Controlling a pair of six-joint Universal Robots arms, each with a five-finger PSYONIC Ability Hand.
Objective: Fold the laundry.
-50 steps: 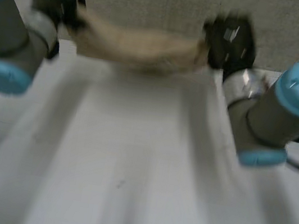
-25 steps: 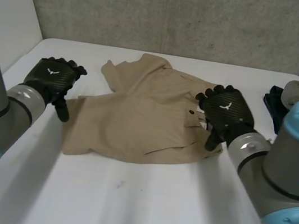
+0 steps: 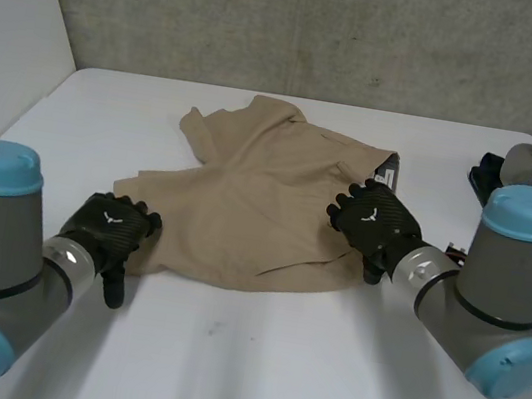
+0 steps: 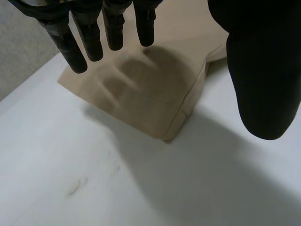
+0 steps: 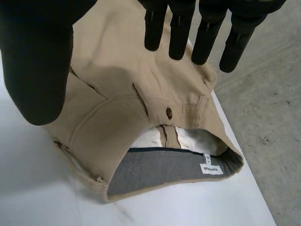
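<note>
I am poising my left hand [image 3: 109, 228], fingers spread, over the leg hem [image 4: 181, 120] of the khaki trousers [image 3: 246, 196] and my right hand [image 3: 372, 219], likewise spread, over the waistband [image 5: 164, 165], ready to grip both ends.

Head camera looks down across the white counter [image 3: 251, 359] toward the grey wall [image 3: 324, 26]; both wrist cameras hang close over the tan trousers [image 3: 245, 206], shared by all views.

Waistband label [image 5: 210, 168] — its print too small to read
</note>
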